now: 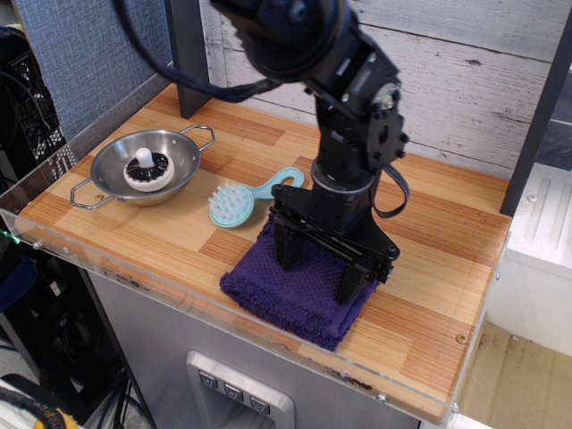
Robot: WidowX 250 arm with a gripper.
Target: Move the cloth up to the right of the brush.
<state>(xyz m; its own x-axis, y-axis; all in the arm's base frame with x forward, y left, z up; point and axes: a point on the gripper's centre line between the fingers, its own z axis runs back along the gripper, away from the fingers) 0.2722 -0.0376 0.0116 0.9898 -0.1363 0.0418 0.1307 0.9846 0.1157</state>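
The dark purple cloth [288,297] lies folded at the front of the wooden table [447,268], just right of and below the light-blue brush [234,205]. My gripper [320,264] points down over the cloth's right half. Its two black fingers are spread wide, one [287,248] at the cloth's upper middle and one at its right edge. The tips seem to touch or press the cloth. Nothing is held between them. The arm hides the cloth's upper right part.
A steel bowl [176,169] with wire handles sits at the left, holding a white and black round object [147,169]. A clear acrylic lip [134,279] runs along the table's front edge. A plank wall stands behind.
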